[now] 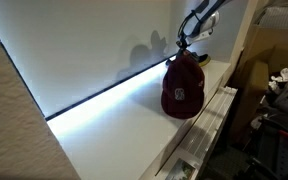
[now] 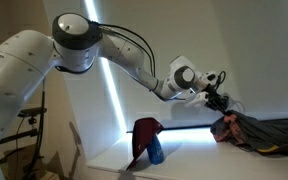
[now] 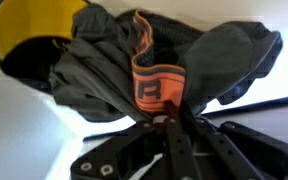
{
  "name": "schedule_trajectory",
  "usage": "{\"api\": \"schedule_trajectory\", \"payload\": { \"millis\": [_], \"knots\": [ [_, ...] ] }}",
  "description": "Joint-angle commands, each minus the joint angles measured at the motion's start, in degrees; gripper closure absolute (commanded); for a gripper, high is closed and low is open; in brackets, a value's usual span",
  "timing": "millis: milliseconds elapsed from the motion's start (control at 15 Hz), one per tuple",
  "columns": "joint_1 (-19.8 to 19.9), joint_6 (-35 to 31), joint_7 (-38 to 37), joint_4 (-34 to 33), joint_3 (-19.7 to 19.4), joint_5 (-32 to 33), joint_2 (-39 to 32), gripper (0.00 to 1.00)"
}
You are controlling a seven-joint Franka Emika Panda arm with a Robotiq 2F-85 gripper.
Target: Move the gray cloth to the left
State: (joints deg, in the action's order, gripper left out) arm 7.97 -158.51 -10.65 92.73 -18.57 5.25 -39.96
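The gray cloth [image 3: 104, 70] fills the wrist view, bunched up, with an orange label [image 3: 156, 88] on it. My gripper [image 3: 166, 120] is shut, pinching the cloth at the label's lower edge. In an exterior view the gripper [image 2: 220, 102] hangs over the near end of the cloth [image 2: 259, 131], which lies along the white surface at the right. In an exterior view the gripper [image 1: 185, 43] is at the far end of the white table [image 1: 114, 130], just behind a maroon cap, and the cloth is mostly hidden by that cap.
A maroon cap [image 1: 182, 88] stands on the table in front of the gripper; it also shows in an exterior view [image 2: 146, 133]. A yellow and black object [image 3: 39, 30] lies beside the cloth. A wall runs along the table's back edge. Clutter [image 1: 279, 95] stands off the table.
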Motion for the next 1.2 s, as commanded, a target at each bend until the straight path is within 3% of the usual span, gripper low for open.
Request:
{"api": "schedule_trajectory", "payload": {
  "millis": [0,200,333,600,667,733,800,867,1133],
  "knots": [
    [-2.76,-7.53,2.51,7.65,-3.42,5.56,10.64,0.98],
    [-0.98,-12.34,8.01,13.02,-2.33,7.06,19.49,0.98],
    [3.56,-14.69,16.09,17.87,3.27,4.74,26.54,0.98],
    [15.99,-16.49,33.58,29.41,21.21,-6.42,40.04,0.98],
    [17.08,-15.25,38.10,31.82,23.47,-10.18,43.43,0.98],
    [15.16,-13.72,42.67,33.15,21.51,-12.61,46.58,0.98],
    [14.69,-15.77,38.97,35.57,20.26,-10.10,49.74,0.98],
    [17.58,-18.70,26.05,27.72,24.27,-4.78,41.97,0.98],
    [28.87,-15.45,7.49,26.21,35.60,1.52,47.38,0.98]
  ]
}}
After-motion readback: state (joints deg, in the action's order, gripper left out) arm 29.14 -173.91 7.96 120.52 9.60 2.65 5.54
